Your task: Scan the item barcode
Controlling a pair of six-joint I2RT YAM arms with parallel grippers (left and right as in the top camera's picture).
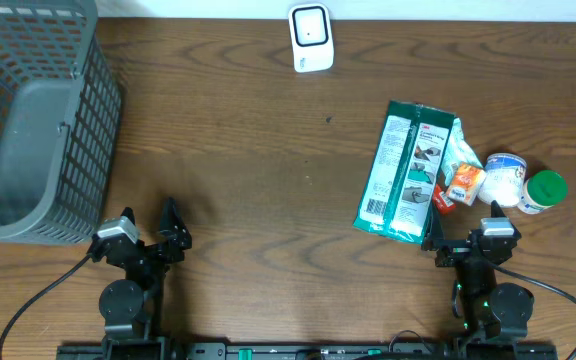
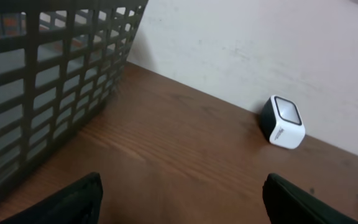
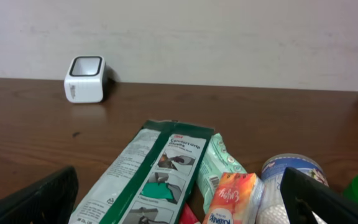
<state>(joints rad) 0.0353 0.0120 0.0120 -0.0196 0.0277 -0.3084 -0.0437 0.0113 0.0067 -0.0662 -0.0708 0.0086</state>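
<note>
A white barcode scanner (image 1: 310, 38) with a dark window stands at the table's far edge, also in the left wrist view (image 2: 283, 122) and the right wrist view (image 3: 86, 79). A pile of items lies at the right: a long green and white packet (image 1: 404, 172) (image 3: 148, 180), a mint pouch (image 3: 219, 163), an orange tissue pack (image 1: 463, 184) (image 3: 232, 198), a white tub (image 1: 504, 178) and a green-capped bottle (image 1: 545, 188). My right gripper (image 1: 463, 228) (image 3: 179, 177) is open just in front of the pile, holding nothing. Open and empty, my left gripper (image 1: 150, 222) (image 2: 182, 186) moves over bare wood at the near left.
A tall grey mesh basket (image 1: 28, 120) (image 2: 42, 74) fills the far left corner, just beyond my left gripper. The wooden table (image 1: 258, 170) lies between the basket, the scanner and the pile. A pale wall runs behind the scanner.
</note>
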